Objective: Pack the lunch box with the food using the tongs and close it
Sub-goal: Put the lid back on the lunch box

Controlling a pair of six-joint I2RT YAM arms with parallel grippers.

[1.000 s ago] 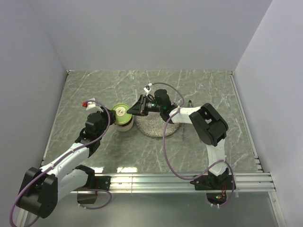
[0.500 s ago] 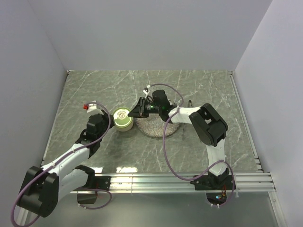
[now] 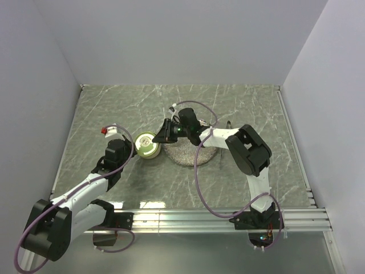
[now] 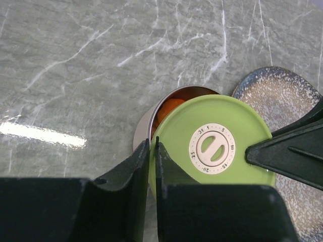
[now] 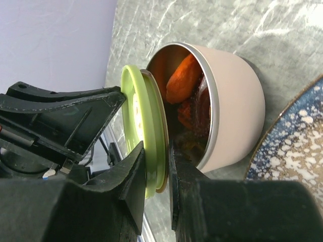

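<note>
The lunch box (image 3: 149, 152) (image 4: 143, 132) (image 5: 234, 111) stands left of the speckled plate (image 3: 188, 153), with orange and brown food (image 4: 171, 107) (image 5: 181, 78) inside. Its green lid (image 3: 145, 140) (image 4: 217, 146) (image 5: 151, 116) sits tilted over the opening, leaving a gap on one side. My right gripper (image 3: 157, 136) (image 5: 157, 148) is shut on the lid's edge, one finger above and one beneath. My left gripper (image 3: 133, 146) (image 4: 152, 146) is shut to a thin slit, its tips at the lid's opposite rim. The tongs (image 3: 228, 124) lie right of the plate, mostly hidden under the right arm.
The plate (image 4: 282, 96) (image 5: 292, 146) lies just off the tin's right side. A metal rail (image 3: 228, 216) runs along the near edge, and grey walls close in the marble table on three sides. Purple cables loop off both arms.
The right gripper has lowered the lid slightly over the tin. The left gripper's jaws have narrowed, and that arm has drawn back slightly toward the near edge.
</note>
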